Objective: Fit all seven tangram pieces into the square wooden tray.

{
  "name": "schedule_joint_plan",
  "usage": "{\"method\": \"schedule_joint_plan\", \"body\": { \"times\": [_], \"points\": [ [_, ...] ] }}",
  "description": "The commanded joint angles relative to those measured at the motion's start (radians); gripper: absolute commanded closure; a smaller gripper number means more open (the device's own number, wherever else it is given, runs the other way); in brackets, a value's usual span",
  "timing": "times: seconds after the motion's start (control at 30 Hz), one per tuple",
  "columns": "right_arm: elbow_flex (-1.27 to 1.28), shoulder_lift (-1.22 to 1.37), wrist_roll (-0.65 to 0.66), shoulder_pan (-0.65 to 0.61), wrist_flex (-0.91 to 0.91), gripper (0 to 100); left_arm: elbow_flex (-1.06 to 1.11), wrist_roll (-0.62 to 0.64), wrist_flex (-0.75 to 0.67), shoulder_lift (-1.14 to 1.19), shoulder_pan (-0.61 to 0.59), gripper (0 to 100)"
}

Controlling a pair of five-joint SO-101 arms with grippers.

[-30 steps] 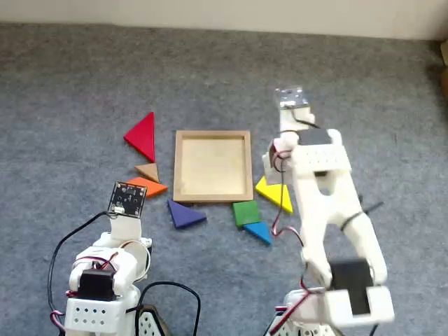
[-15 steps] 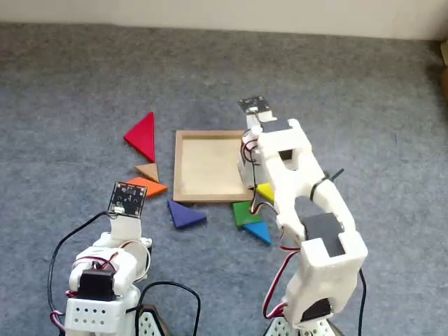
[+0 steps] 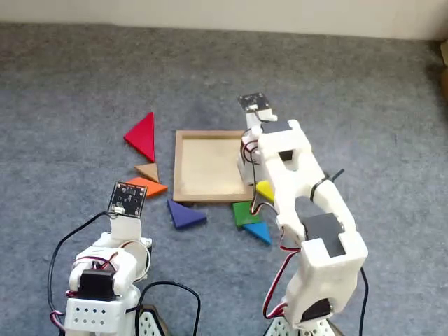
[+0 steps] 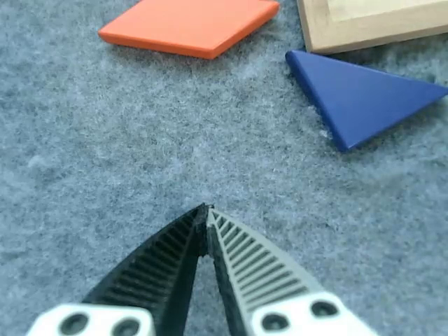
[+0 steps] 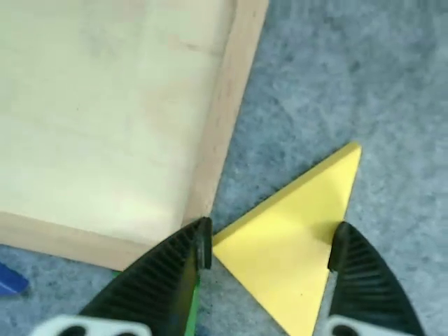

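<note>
While your left gripper (image 4: pixel 206 213) sits pinched shut over the carpet (image 4: pixel 105 140), close to the arm bases, the dark blue triangle (image 4: pixel 357 98) and the orange parallelogram (image 4: pixel 189 24) lie just ahead of it. Your right gripper (image 5: pixel 271 245) is the nearer tool for the job. Its jaws stand wide apart astride the yellow triangle (image 5: pixel 301 210), gripping nothing yet, and one finger is at the tray (image 5: pixel 224 112) corner (touching the rim or not, I cannot tell). The tray lies just left of that piece, so I judge a short hop over the rim comes after the grasp. Count seven pieces, all outside the tray: one green square (image 3: pixel 243 212), one parallelogram and five triangles, including the light blue triangle (image 3: pixel 259 231), the tan triangle (image 3: pixel 148 171) and, farthest, the red triangle (image 3: pixel 143 136).
</note>
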Motion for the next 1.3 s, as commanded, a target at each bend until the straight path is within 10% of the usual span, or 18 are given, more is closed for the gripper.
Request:
{"method": "schedule_joint_plan", "body": {
  "times": [0.0,1.27],
  "points": [
    [0.012,-0.012,-0.002,0.031,-0.013,73.1,0.019,-0.002,0.005,-0.021,-0.013,100],
    [0.019,-0.012,0.209,-0.002,0.139,62.3,0.019,-0.002,0.005,-0.021,-0.013,100]
  ]
}}
